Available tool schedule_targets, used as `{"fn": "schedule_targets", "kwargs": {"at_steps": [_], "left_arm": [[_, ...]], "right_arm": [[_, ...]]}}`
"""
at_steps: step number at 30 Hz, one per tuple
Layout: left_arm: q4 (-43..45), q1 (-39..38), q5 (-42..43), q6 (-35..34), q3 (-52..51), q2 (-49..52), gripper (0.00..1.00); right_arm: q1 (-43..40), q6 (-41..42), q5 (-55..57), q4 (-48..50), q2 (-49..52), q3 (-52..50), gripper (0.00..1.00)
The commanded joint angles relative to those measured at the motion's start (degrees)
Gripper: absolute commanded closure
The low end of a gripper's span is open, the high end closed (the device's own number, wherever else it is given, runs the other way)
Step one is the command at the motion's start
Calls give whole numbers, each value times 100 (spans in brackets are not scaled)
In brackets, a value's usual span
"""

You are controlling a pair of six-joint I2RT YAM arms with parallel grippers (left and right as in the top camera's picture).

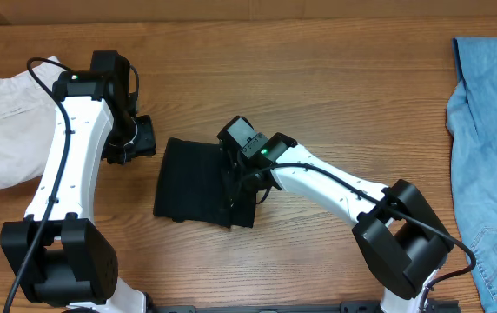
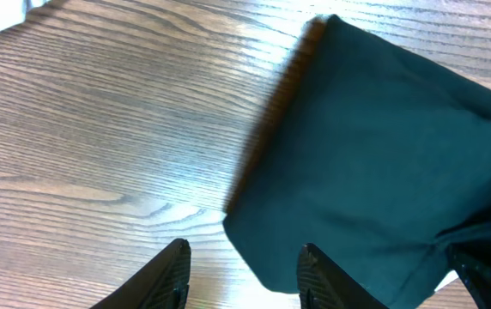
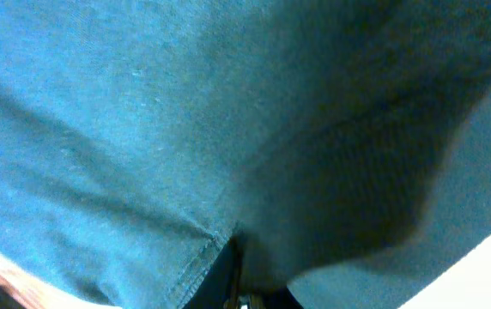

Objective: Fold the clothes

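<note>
Black shirt (image 1: 192, 181) lies folded into a rough rectangle at the middle of the table (image 1: 335, 78), flat on the wood. Right gripper (image 3: 239, 292) is down at the table's middle too, on the shirt's right edge, jaws pinched together on the dark fabric by a hem seam. Left gripper (image 2: 245, 268) is over bare wood toward the table's left, just off the shirt's left edge, fingers (image 2: 177, 266) apart, nothing between them. White trousers (image 1: 5, 122) are bunched at the table's left end. Light blue jeans (image 1: 492, 156) are spread along the table's right edge.
</note>
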Motion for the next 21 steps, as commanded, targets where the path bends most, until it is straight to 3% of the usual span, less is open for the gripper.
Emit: {"fn": "schedule_targets", "kwargs": {"at_steps": [1,11,16,21], "left_arm": [[-11,26,-81,81,125,-13,56],[-59,24,-22,94,125,-13,56],[-81,22,282,120,125,-13,57],[17,-79,981,584,125,-13,60]], "right_arm": [[-155,17,332,-286,-302,146,96],[-636,-267,835,-831,-680,-63,96],[-844,-210,1294,-710,-535,-481,96],[-1163,-225,1578,-632,-431,-671,96]]}}
